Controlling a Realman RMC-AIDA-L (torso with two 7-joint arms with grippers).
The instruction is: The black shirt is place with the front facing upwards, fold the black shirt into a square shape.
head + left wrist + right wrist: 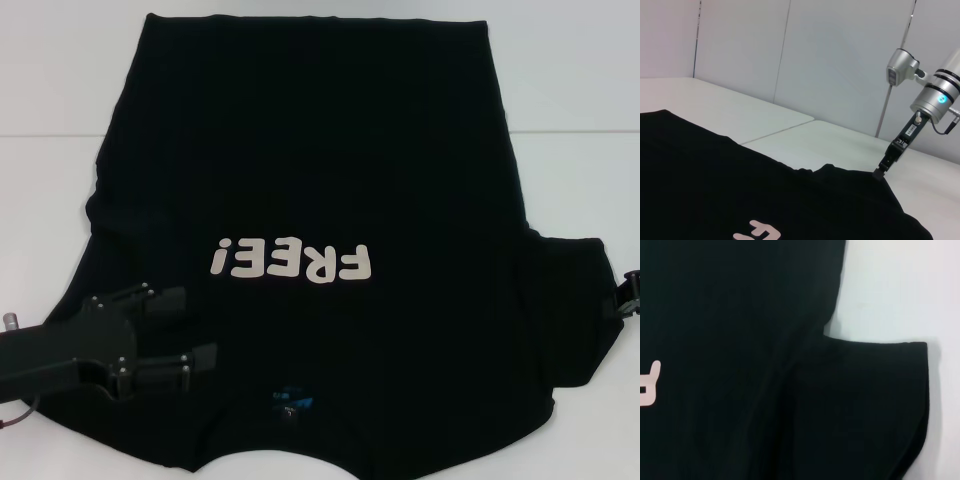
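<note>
Closest to the head camera, the left gripper (195, 328) is seen hovering over the near-left part of the black shirt (320, 180), fingers spread wide with nothing between them. Shirt's laid flat and front-up on the white table (580, 80), collar end nearest, with the "FREE!" lettering (291, 262) read upside down and a small blue neck label (293, 402) below it. Over at the far right, the right gripper (879, 171) is parked at the sleeve edge; it's nearly shut and still closing.
</note>
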